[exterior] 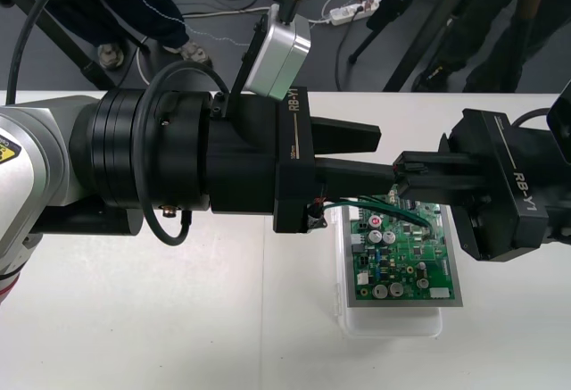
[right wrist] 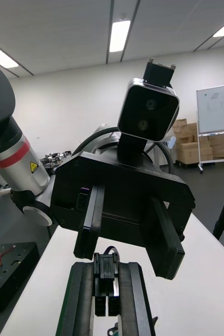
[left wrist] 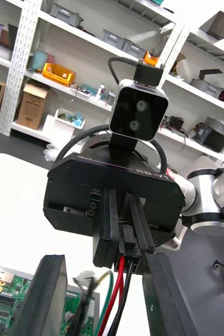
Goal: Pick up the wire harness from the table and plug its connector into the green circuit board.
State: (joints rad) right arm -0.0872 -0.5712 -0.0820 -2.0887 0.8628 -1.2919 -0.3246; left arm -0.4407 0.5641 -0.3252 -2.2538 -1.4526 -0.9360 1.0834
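Your right fingers (right wrist: 80, 299) pinch the plug (right wrist: 106, 273). Its wires (left wrist: 119, 286) hang down between your left fingers (left wrist: 51, 296), spread wide and holding nothing. The board (exterior: 406, 252) is well below.

Green circuit board (exterior: 410, 256) — white base (exterior: 393, 323), red, black, green wires (left wrist: 117, 281)

Matt black casing is seen on the left gripper (exterior: 385, 154) and the right gripper (exterior: 401, 170), fingers (left wrist: 53, 294) included. The wires (left wrist: 114, 289) are sheathed in glossy red, black and green plastic; the plug (left wrist: 128, 245) is moulded in dull black plastic. The green circuit board (exterior: 416, 253) is coated with a lacquered sheen and studded with bright metal cans (exterior: 376, 222); its white base (exterior: 393, 323) appears as smooth, faintly translucent plastic. The table (exterior: 134, 319) is shown pale and matt. The wrist camera (exterior: 278, 51) is cased in satin silver metal.
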